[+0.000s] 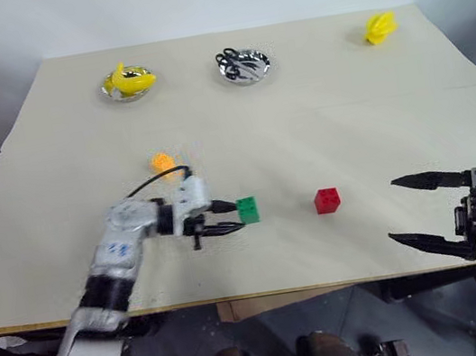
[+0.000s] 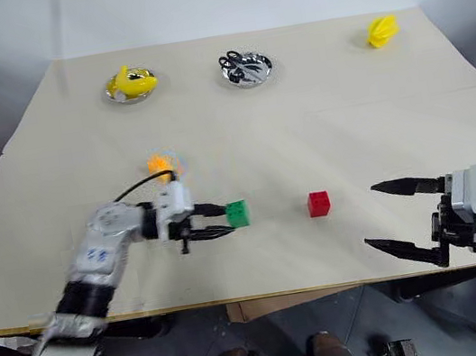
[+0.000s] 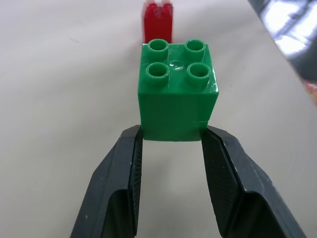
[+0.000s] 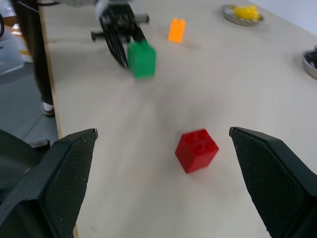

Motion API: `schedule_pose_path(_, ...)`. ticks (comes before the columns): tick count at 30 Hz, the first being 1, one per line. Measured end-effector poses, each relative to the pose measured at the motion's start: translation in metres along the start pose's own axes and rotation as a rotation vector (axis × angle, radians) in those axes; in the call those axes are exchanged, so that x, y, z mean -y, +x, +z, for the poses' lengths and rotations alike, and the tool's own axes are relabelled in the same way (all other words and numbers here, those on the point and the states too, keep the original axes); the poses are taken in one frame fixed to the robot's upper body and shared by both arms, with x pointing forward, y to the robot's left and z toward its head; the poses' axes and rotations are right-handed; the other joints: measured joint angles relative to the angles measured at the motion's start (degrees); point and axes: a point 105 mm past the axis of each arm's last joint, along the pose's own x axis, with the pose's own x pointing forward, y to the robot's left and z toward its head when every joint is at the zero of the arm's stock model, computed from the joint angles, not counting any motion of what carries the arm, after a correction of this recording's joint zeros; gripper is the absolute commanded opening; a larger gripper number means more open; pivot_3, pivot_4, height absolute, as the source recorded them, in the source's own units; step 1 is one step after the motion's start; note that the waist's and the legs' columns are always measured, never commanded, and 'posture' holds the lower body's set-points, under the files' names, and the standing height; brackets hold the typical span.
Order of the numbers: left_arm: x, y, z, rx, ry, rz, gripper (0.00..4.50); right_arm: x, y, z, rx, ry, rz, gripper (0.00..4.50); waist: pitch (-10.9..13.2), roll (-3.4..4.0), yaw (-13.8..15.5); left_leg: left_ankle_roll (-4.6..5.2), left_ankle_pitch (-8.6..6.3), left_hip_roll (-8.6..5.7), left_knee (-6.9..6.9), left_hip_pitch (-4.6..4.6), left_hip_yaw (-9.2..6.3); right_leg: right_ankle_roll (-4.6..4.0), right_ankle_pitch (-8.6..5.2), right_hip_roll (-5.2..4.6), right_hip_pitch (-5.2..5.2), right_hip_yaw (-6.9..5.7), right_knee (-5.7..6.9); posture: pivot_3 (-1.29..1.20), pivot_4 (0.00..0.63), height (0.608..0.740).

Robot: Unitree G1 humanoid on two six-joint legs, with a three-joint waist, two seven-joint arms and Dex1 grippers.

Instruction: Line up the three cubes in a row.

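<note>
My left gripper (image 1: 231, 217) is shut on the green cube (image 1: 247, 210), holding it by its sides just over the table's middle; in the left wrist view the green cube (image 3: 177, 89) sits between both fingers (image 3: 124, 183), studs up. The red cube (image 1: 327, 200) rests on the table a short way to the right of it, and it also lies beyond the green one as the red cube (image 3: 158, 22). The orange cube (image 1: 162, 161) stands behind the left arm. My right gripper (image 1: 421, 208) hangs open at the table's right front, facing the red cube (image 4: 196, 149).
Two round metal dishes sit at the back: one (image 1: 127, 85) holds a yellow banana toy, the other (image 1: 244, 65) holds black scissors. Another yellow toy (image 1: 379, 27) lies at the back right. The table's front edge (image 1: 239, 295) runs just below both grippers.
</note>
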Motion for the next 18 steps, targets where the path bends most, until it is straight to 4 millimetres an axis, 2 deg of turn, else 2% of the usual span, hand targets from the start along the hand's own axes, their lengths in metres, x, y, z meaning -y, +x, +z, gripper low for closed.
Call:
schedule_pose_path(2,-0.006,0.015,0.0,-0.046,0.013,-0.025,1.43,-0.003,0.001,0.001,-0.004,0.003,-0.001,4.5,0.03,-0.05,-0.16,-0.02,0.01,0.04,0.0,0.0,0.02,0.0,0.0,0.05,-0.06,0.0,0.06,0.0,0.15,0.74)
schedule_pose_path(4,-0.013,0.021,0.0,-0.081,0.021,-0.019,1.43,-0.005,0.001,0.003,-0.001,0.003,-0.009,4.5,0.04,-0.07,-0.28,-0.03,0.02,0.06,-0.01,0.0,0.02,0.0,0.0,0.05,-0.08,0.02,0.09,0.0,0.15,0.74)
schedule_pose_path(7,-0.018,0.023,-0.002,-0.109,0.02,-0.004,1.43,-0.004,-0.002,0.008,0.003,-0.006,-0.03,4.5,0.05,-0.08,-0.16,-0.03,0.02,0.05,-0.01,0.0,0.0,0.0,0.0,0.03,-0.09,0.12,0.08,0.0,0.15,0.74)
schedule_pose_path(18,-0.017,0.024,-0.002,-0.1,-0.017,0.004,1.43,-0.005,-0.005,0.008,-0.001,0.001,-0.04,4.5,0.06,-0.11,0.19,-0.04,0.03,0.05,0.02,0.0,-0.02,0.0,0.0,0.01,-0.09,0.15,0.06,0.0,0.15,0.74)
